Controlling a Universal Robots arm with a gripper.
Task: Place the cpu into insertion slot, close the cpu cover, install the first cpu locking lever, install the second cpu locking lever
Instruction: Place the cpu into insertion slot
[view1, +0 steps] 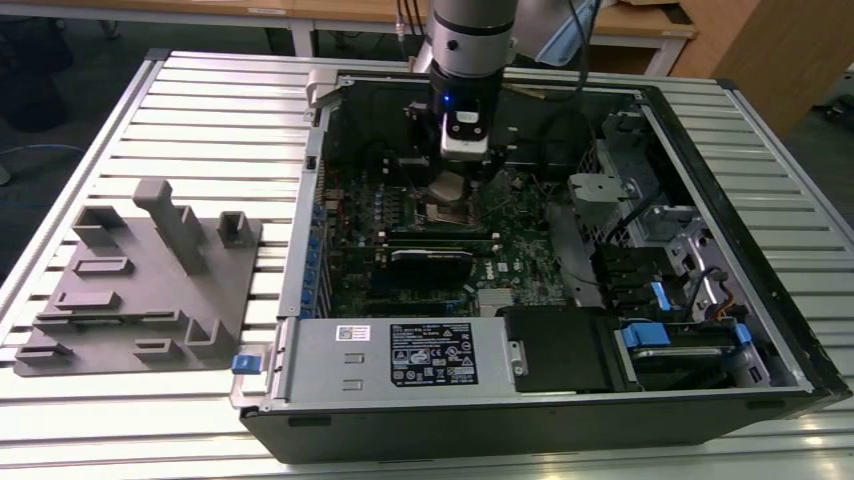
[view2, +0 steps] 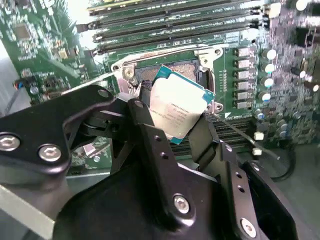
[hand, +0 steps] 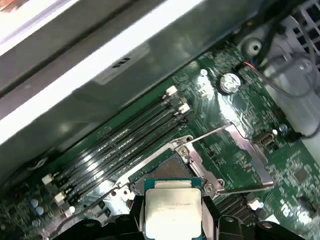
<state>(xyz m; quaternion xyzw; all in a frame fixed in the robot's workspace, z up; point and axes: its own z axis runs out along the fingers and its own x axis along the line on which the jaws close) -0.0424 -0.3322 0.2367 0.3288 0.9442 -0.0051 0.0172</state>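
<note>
The cpu (view2: 178, 107) is a small square chip with a silver top and green edge, and my gripper (view2: 172, 119) is shut on it, one black finger (view2: 142, 116) on each side. It hangs tilted just above the insertion slot (view2: 172, 71), a square socket with a dark centre and a metal rim. In the first wrist view the cpu (hand: 172, 206) sits between the fingers over the insertion slot (hand: 159, 173), and the cpu cover (hand: 246, 146) stands swung open beside it. Two thin locking levers (hand: 209, 133) stick out, unlatched. In the exterior view my gripper (view1: 449, 190) is low over the green board.
The open computer case (view1: 747, 160) lies on a slatted table (view1: 200, 100). Long black memory slots (view2: 170, 25) run beside the socket. A drive cage with blue tabs (view1: 667, 330) and cables crowd the exterior view's right. A grey fixture block (view1: 147, 280) sits on the left.
</note>
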